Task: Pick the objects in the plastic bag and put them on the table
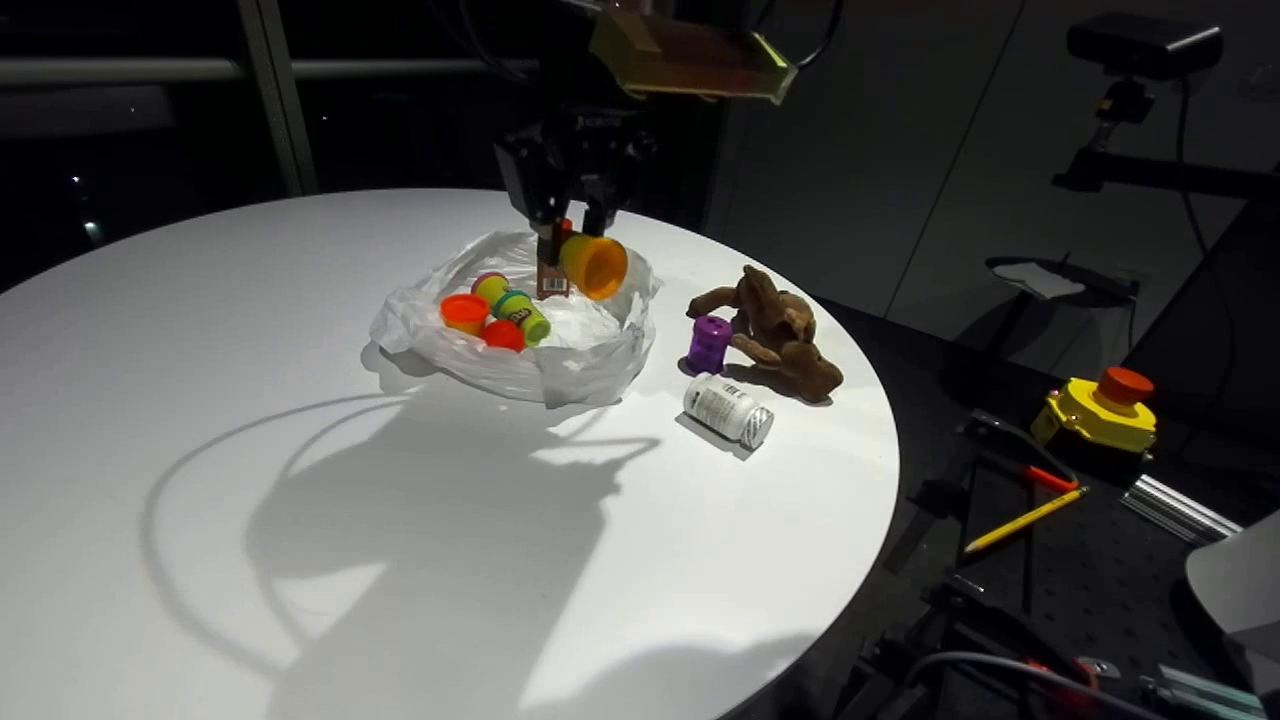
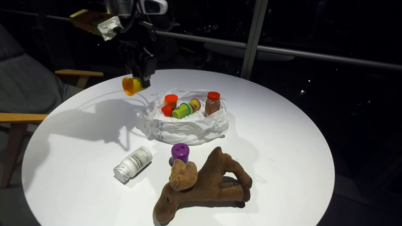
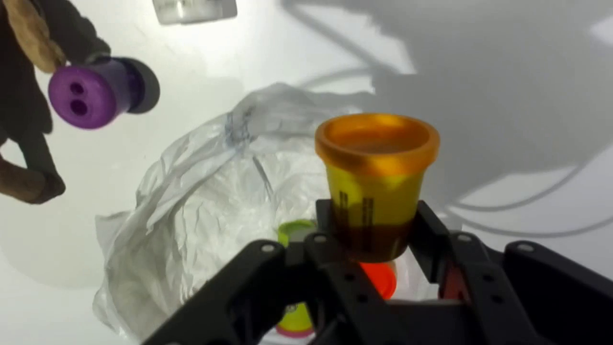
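My gripper [image 3: 373, 225] is shut on a yellow can [image 3: 378, 187] with an orange lid, one finger on each side of it. They hang in the air, near the rim of the plastic bag [image 2: 188, 130], which lies spread on the white table [image 1: 250, 330]. Inside the bag are a green can [image 2: 181, 111], a yellow can with a pink end [image 2: 194, 104], an orange-lidded can [image 2: 171, 99], a small red piece [image 2: 167, 110] and a red-lidded jar [image 2: 213, 106]. In the wrist view the fingers partly hide these.
Outside the bag, on the table, lie a brown plush animal [image 2: 210, 185] and a white bottle [image 2: 133, 163]. A purple piece [image 2: 180, 153] stands between them and the bag. A chair [image 2: 28, 84] is beside the table.
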